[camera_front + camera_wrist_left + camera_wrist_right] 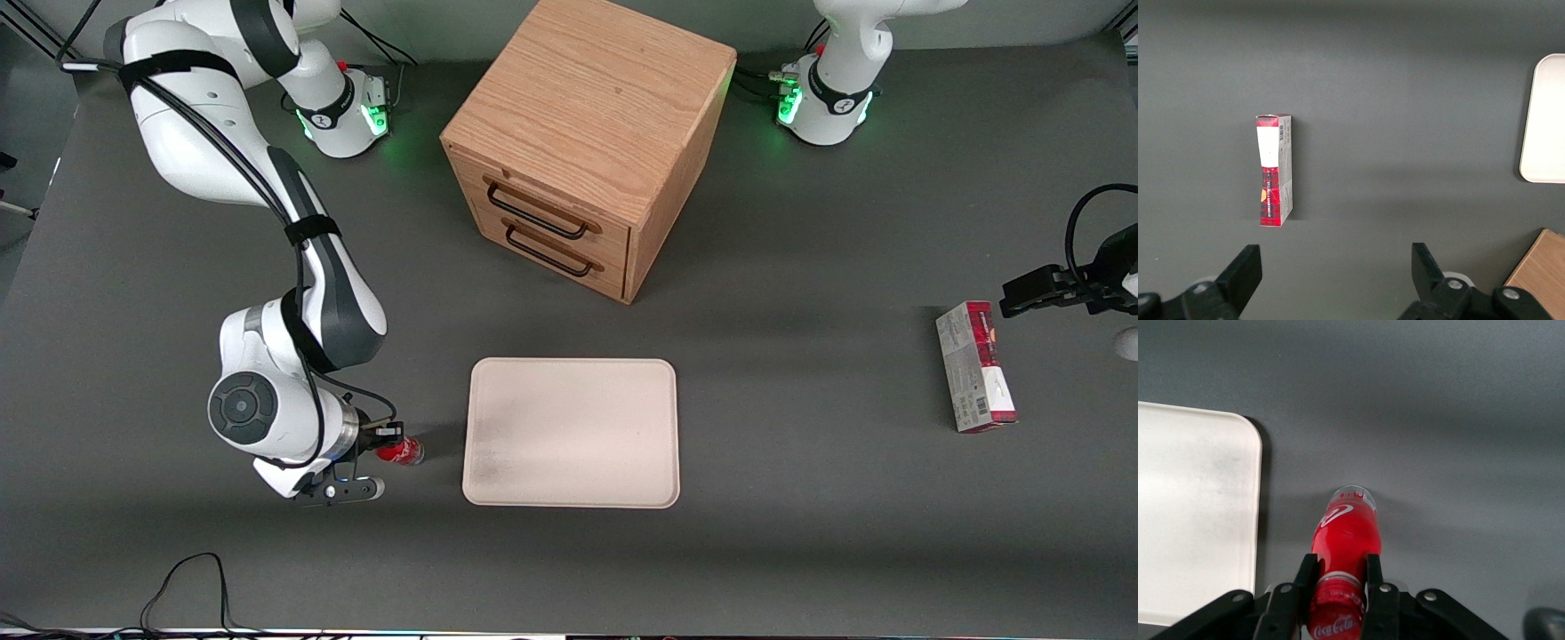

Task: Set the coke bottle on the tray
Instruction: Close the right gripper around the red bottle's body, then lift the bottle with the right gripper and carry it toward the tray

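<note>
The gripper (pixel 1337 587) is closed on the coke bottle (pixel 1343 550), its two fingers (pixel 1373 577) pinching the neck just below the red cap. In the front view the coke bottle (pixel 402 452) sits on the dark table (pixel 800 498) beside the tray (pixel 572 433), toward the working arm's end and clear of the tray's rim. The bottle stands upright; in the wrist view its long axis runs from the cap between the fingers to the clear base away from the gripper. A wooden drawer cabinet (pixel 582 147) stands farther from the front camera than the tray. A red-and-white carton (pixel 975 366) lies toward the parked arm's end.
</note>
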Available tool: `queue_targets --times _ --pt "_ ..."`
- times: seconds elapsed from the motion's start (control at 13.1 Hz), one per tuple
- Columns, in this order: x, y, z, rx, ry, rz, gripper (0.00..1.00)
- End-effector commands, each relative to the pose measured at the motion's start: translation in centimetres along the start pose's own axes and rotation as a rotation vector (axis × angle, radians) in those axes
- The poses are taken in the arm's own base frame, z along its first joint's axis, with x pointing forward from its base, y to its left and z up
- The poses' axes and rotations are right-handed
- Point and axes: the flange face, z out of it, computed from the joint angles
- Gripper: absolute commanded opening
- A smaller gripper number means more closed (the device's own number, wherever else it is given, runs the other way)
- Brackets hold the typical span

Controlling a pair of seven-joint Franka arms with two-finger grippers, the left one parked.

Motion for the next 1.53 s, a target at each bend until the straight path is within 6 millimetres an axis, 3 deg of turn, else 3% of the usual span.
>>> queue_targets --times 0.0,0.15,0.46,0.69,0.84,0.99,1.22,1.3,1.45 --pt "-0.1 0.2 -5.0 0.014 0.039 0.021 0.13" --pt "-0.9 0.5 -9.5 0.004 0.010 0.024 0.13" --pt "-5.1 0.9 -22.0 0.001 -0.001 0.018 0.13" --pt "-8.4 0.9 -28.0 0.005 0.023 0.010 0.13" --pt "-8.7 0.2 -28.4 0.011 0.027 -0.002 0.13" --pt "-9.6 -3.9 -29.1 0.033 0.042 -0.066 0.13" --pt "-11.2 -10.9 -28.2 0.029 0.043 -0.141 0.13" --pt "-11.3 -12.4 -27.7 0.024 0.049 -0.157 0.13" --pt "-10.6 -13.3 -26.4 0.029 0.062 -0.156 0.13"
